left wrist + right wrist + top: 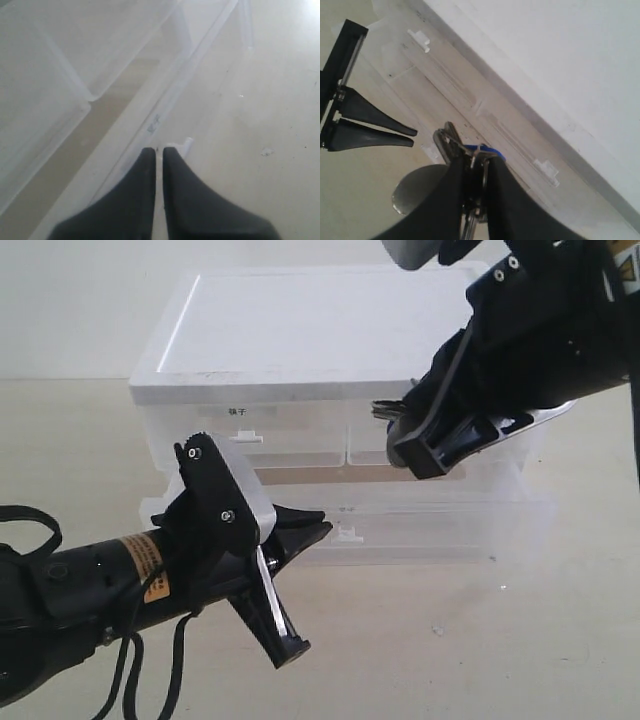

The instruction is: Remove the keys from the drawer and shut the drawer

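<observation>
**Keys are out and up in the air, drawer not pushed in**

The right gripper [475, 167] is clenched on the keys [451, 141]. The bunch sits pinched between its two fingers, with the silver blades and the blue fob [482, 148] poking out just past the tips. From the outside camera the keys hang in front of the white cabinet [300, 330], about level with its top edge and well above the drawer [440, 525].

The drawer looks like it's sticking out a bit forward of the top drawers [290, 430]. The left gripper [157, 152] is down low at the drawer front with its fingers [140, 190] squeezed nearly together, only a thin slit between them and nothing in it. Its tips are right at the little white handle tab [182, 145], though I can't tell if they're actually touching it.

Nothing sits between the arms, and the table [500, 640] in front of the cabinet is bare where I can see it
</observation>
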Robot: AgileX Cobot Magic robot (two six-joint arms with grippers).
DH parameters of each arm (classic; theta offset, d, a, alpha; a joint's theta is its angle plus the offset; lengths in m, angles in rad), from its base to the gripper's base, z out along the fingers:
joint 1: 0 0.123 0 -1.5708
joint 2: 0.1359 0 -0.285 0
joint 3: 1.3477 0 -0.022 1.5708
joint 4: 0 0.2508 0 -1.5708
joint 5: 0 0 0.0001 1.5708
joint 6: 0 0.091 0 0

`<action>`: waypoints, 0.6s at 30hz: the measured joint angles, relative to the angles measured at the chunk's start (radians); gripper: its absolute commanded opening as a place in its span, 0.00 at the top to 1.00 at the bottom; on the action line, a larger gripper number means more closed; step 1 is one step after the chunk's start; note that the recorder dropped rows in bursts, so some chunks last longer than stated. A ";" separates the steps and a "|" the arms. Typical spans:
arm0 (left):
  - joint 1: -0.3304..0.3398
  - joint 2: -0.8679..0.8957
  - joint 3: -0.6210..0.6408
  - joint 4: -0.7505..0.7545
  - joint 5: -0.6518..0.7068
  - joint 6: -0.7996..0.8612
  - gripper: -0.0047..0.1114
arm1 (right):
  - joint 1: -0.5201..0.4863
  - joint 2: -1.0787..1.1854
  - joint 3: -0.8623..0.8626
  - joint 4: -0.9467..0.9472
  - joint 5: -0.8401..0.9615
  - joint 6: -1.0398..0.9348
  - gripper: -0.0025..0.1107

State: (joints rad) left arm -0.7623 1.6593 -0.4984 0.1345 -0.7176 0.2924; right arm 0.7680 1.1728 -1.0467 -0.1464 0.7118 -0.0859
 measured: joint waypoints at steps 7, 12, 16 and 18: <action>0.000 -0.005 -0.008 -0.002 0.013 -0.012 0.92 | 0.000 0.000 0.002 0.096 0.022 -0.096 0.98; 0.000 -0.096 0.018 0.066 0.015 -0.112 0.92 | 0.000 0.000 0.011 0.201 0.031 -0.196 0.98; 0.000 -0.136 0.048 0.185 0.064 -0.181 0.92 | 0.000 0.000 0.011 0.227 0.033 -0.214 0.98; 0.000 -0.117 0.052 0.203 0.090 -0.191 0.92 | 0.000 0.000 0.011 0.235 0.035 -0.221 0.98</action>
State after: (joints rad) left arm -0.7623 1.5420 -0.4468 0.3374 -0.6273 0.1017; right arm 0.7680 1.1728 -1.0353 0.0887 0.7473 -0.3071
